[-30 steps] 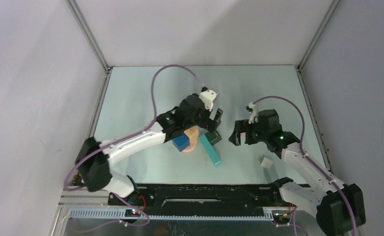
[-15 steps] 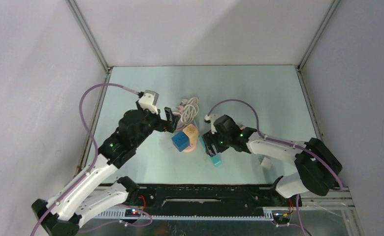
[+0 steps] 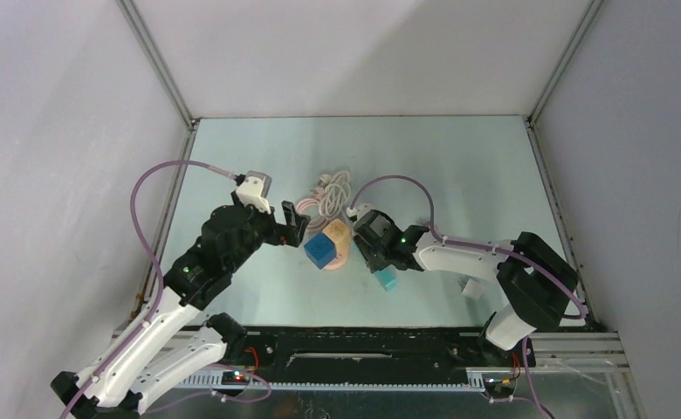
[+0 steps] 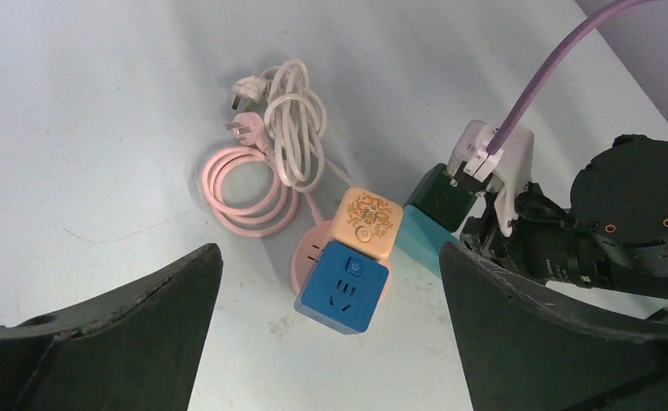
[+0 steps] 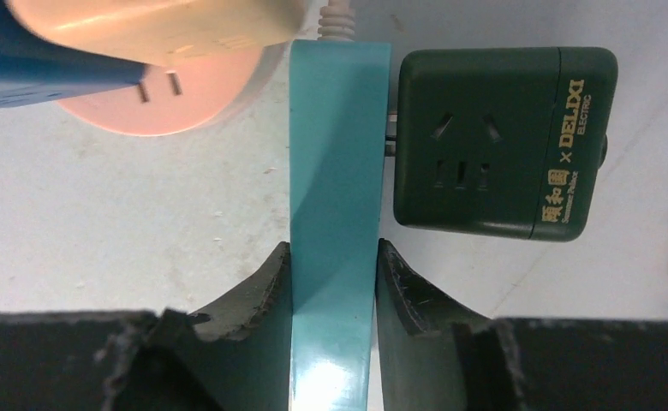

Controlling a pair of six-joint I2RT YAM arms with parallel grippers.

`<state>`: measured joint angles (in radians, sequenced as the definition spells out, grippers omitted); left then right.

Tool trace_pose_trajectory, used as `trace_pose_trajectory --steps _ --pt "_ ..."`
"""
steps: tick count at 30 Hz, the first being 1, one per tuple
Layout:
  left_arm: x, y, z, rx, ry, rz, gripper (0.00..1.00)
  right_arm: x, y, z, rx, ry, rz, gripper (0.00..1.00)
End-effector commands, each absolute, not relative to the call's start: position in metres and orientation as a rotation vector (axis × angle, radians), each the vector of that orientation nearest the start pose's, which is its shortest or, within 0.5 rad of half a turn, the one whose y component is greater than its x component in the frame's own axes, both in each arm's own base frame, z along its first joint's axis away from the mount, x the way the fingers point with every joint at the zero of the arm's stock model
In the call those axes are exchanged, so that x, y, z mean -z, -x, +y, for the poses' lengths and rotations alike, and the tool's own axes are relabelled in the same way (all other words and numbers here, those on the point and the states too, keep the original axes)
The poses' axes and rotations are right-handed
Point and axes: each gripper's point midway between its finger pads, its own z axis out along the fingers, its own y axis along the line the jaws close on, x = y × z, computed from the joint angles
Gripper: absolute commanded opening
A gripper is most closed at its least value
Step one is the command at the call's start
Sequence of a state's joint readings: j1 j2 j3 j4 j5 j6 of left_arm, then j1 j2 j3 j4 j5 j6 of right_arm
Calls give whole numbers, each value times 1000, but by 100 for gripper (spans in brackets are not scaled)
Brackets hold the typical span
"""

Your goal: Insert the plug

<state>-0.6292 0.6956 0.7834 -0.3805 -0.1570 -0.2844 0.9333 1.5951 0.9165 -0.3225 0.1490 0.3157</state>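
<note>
And the right end effector (image 5: 331, 257) had just clamped shut on the teal power strip (image 5: 335, 163), steadying it on the surface (image 4: 99, 128), while the left end effector (image 3: 291, 220) hung wide open and empty, the corded plugs (image 4: 243, 127) lying loose just beyond the socket cubes (image 4: 348, 282).

Top view, clock from blue plastic cube adapter (image 3: 320, 250): cream plastic cube adapter (image 3: 340, 234) touching at 2, both on pink round socket base (image 3: 341, 259). White coiled cable (image 3: 335, 188) & pink coiled cable (image 4: 245, 180) behind, at 12. Teal plastic bar strip (image 3: 386, 279) at 4, nr base; dark green cube adapter (image 5: 498, 141) against its side. Small white block (image 3: 472, 288) at 3, well apart.
</note>
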Motion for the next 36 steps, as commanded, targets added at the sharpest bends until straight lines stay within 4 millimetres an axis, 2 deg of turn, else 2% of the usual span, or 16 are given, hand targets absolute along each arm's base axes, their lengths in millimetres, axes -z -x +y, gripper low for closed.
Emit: trace_pose_trajectory --steps 1,7,11,15,21,26,36 --pt "-247 -238 -147 460 -187 1889 100 -42 -249 238 39 626 2435 0" --pt "-236 -238 -150 468 -191 1915 100 -56 -270 195 324 553 2353 0" --pt "-232 -239 -151 473 -185 1922 100 -61 -277 185 520 553 2292 0" --pt "-230 -239 -153 477 -194 1929 100 -53 -277 190 621 592 2285 0" --pt "-229 -239 -152 472 -196 1933 100 -30 -265 215 641 640 2333 0" --pt "-232 -239 -149 454 -199 1930 100 -13 -250 232 619 702 2356 27" --pt "-244 -240 -144 437 -191 1908 100 0 -231 248 542 772 2405 52"
